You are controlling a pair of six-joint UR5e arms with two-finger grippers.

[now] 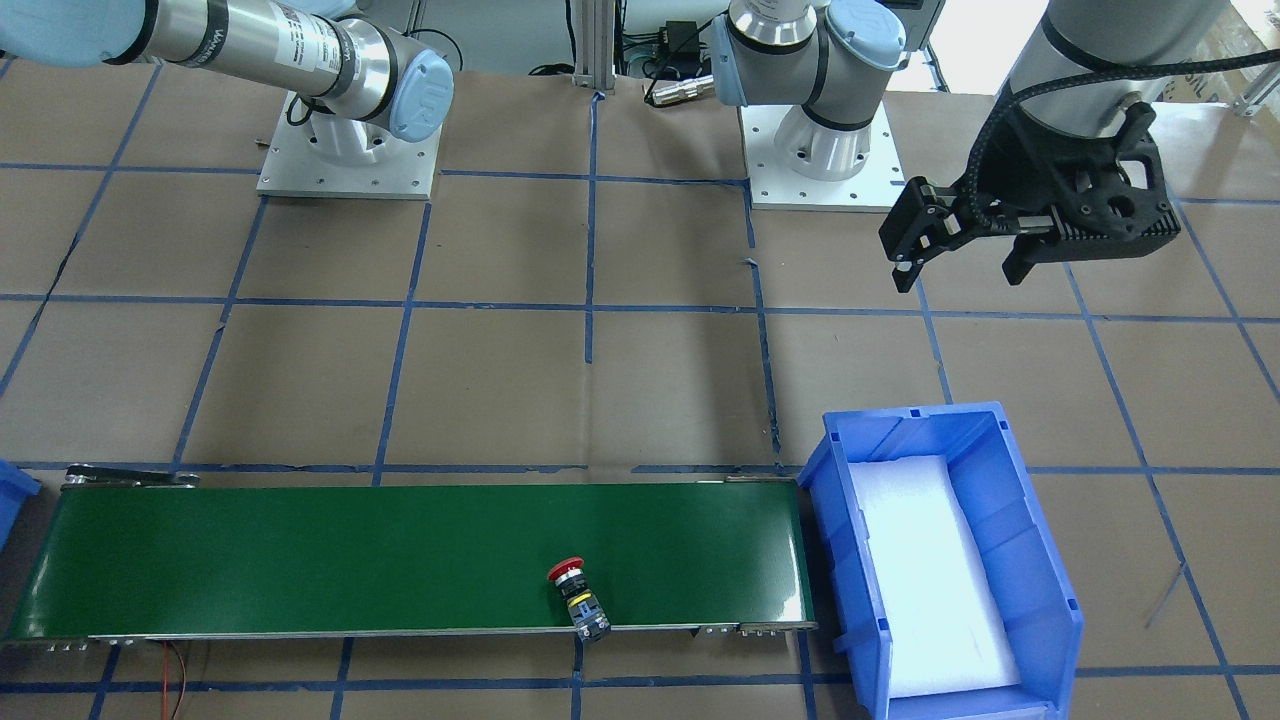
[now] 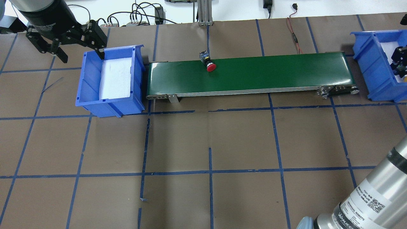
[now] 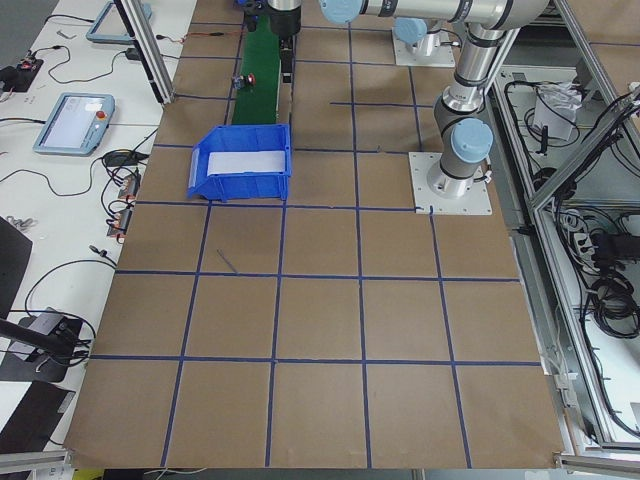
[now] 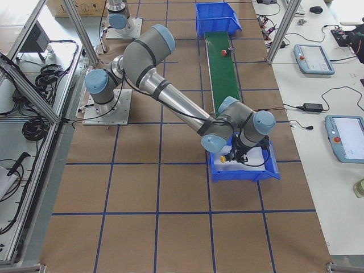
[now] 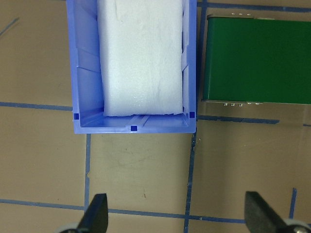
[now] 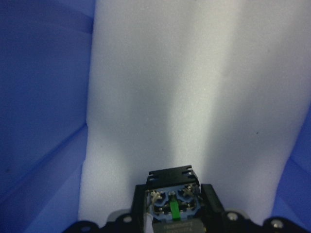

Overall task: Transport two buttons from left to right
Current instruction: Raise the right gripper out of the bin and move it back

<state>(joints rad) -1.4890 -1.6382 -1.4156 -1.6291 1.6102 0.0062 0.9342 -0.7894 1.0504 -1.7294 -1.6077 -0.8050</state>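
The red button lies on its side on the green conveyor belt, near its operator-side edge; it also shows in the overhead view. My right gripper is shut on the yellow button, whose contact block shows between the fingers, low over the white foam of the right blue bin. A bit of yellow shows at that gripper in the overhead view. My left gripper is open and empty, raised beside the robot-side end of the left blue bin.
The left bin holds only a white foam pad. The belt runs between the two bins. Red wires lie behind the belt. The right arm stretches across the brown table to the right bin.
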